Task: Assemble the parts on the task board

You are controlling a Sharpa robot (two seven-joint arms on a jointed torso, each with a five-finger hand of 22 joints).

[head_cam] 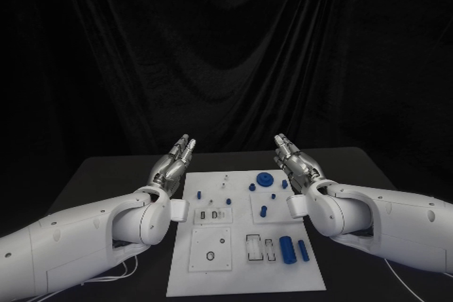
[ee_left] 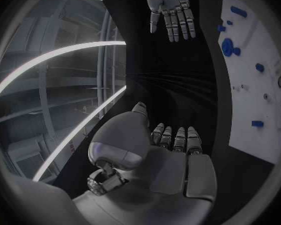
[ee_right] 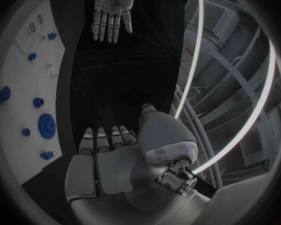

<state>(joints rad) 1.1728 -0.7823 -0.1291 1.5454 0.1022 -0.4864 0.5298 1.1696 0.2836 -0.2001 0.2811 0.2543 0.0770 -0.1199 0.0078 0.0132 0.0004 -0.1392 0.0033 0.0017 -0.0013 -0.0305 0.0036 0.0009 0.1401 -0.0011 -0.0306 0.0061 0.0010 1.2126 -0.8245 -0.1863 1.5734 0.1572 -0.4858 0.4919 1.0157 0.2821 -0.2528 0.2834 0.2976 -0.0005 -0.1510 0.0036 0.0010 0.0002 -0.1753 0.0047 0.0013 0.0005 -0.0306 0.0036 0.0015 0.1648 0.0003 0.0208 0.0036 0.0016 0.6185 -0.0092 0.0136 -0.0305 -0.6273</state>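
Nearest, on the white board point(head_cam: 189, 276): two blue cylinders point(head_cam: 286, 247) lying side by side by the clear slots. Farther on, scattered small blue pegs point(head_cam: 263, 211) and a blue disc point(head_cam: 265, 179), none gripped. Flanking the board's far end above the black worktop point(head_cam: 113, 168): left hand point(head_cam: 177, 160) and right hand point(head_cam: 294, 156), fingers straight and side by side, holding nothing. Judged as not yet begun; next, reaching in to pinch one part.

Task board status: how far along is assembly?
Barely started, by the look of it. Blue parts, like the round disc and the two cylinders, sit spread over the task board. Nothing in hand: left hand and right hand flank it, holding nothing. Assembly remains.
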